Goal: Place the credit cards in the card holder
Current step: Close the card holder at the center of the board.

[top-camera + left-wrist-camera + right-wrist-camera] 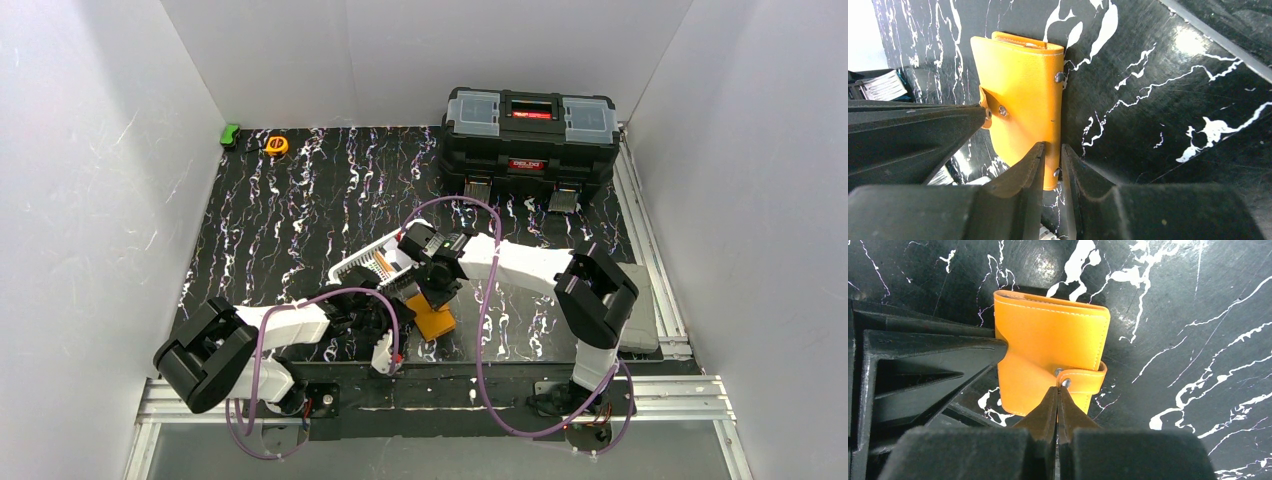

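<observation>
Across the whole floor of the white-walled cell lies the desk [300,200], a glossy black slab veined with white marbling. At its back right stands a blocky black plastic toolbox [528,140] with a red-marked handle recess and two clear lid compartments. Near the middle sits a white slotted plastic basket [365,265], its right end covered by the right arm. Orange and pale streaks show inside it, too small to tell apart. Just in front of the basket is the card holder [1020,95], a smooth orange leather-like wallet, folded closed, with stitched edges and small metal studs. The left tool [1052,150] is clamped on the wallet's left edge, one black wedge-shaped finger on either side. The right tool [1058,389] has its fingers pressed together, tips meeting at the stud of the snap tab [1085,380]; whether any leather is pinched between them cannot be told. In the far left corner lie a round yellow tape measure [277,145] and a small green object [230,135].
</observation>
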`<state>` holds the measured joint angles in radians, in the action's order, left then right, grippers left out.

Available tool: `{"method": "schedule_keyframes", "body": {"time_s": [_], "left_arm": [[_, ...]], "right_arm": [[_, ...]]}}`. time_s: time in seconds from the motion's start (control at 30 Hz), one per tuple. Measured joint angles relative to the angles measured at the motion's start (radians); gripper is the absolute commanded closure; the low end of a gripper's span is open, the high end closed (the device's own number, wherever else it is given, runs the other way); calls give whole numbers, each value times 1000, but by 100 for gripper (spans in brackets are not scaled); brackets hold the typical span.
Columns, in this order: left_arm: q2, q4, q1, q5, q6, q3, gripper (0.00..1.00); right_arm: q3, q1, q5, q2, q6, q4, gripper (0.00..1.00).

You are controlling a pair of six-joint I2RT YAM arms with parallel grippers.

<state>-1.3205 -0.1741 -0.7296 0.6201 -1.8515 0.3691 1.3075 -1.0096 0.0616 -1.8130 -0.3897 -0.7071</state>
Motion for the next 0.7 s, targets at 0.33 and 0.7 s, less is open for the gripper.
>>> {"method": "schedule_keyframes", "body": {"time_s": [0.33,0.7], "left_arm": [[0,-2,-7,-1,3,0,81],[-1,-5,-9,-2,5,0,81]], "right_arm": [[5,0,-16,-34,10,-2,99],[14,-1,-26,-41,26,-9,99]]}}
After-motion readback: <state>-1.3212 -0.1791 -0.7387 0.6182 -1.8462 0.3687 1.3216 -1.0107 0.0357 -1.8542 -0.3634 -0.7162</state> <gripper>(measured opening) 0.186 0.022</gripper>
